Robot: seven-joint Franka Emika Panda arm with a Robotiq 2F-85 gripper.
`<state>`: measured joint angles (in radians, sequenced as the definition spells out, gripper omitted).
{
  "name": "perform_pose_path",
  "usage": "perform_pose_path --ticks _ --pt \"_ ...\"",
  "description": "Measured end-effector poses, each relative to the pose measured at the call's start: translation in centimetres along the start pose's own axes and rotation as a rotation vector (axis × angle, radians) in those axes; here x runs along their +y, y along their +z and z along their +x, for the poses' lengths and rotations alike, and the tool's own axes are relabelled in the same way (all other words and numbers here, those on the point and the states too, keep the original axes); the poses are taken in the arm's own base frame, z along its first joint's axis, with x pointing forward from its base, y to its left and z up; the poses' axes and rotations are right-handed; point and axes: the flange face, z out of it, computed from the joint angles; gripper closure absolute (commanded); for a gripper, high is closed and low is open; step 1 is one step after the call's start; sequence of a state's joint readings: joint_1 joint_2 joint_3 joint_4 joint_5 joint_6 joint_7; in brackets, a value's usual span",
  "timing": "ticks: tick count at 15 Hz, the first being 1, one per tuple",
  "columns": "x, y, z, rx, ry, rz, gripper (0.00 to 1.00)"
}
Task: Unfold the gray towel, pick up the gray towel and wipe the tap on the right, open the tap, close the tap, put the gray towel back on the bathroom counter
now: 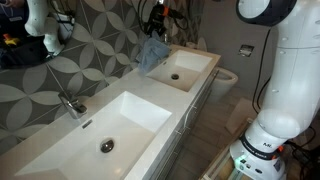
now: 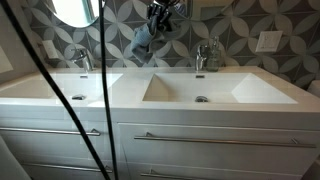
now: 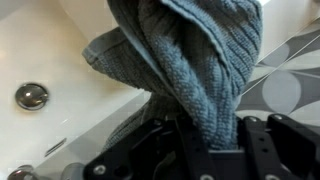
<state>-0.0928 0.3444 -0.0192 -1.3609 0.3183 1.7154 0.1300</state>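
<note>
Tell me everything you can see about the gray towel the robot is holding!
The gray towel looks blue-gray and soft, with a ribbed weave like terry cloth. It is bunched into thick folds, not spread flat. The gripper pinches its top, so it hangs in the air above the white counter, in front of the patterned wall tiles. It seems to touch only the gripper.

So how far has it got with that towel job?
The gray towel is already off the counter, hanging in mid-air from the shut gripper. It is not touching the tap on the right, and I cannot tell whether that has been wiped. No water runs. Left at least: laying the towel back on the counter.
</note>
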Motion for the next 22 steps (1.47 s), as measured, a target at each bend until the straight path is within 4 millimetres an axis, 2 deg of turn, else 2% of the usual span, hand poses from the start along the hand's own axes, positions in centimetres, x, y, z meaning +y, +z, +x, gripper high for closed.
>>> perform_pose_path --ticks 3,6,15,17,20,22 --pt "-1.8 1.9 -1.2 -0.083 -0.076 0.075 0.95" --pt "-2.8 4.9 -1.3 -0.139 -0.128 0.130 0.95" --pt "-3.4 16.6 1.7 -0.161 -0.074 0.235 0.95" --pt "-3.3 18.8 2.2 -0.152 -0.063 0.231 0.55" --pt "-3.2 20.1 2.8 -0.111 -0.064 0.228 0.36" --pt "-3.4 18.9 3.0 -0.073 -0.109 0.200 0.22"
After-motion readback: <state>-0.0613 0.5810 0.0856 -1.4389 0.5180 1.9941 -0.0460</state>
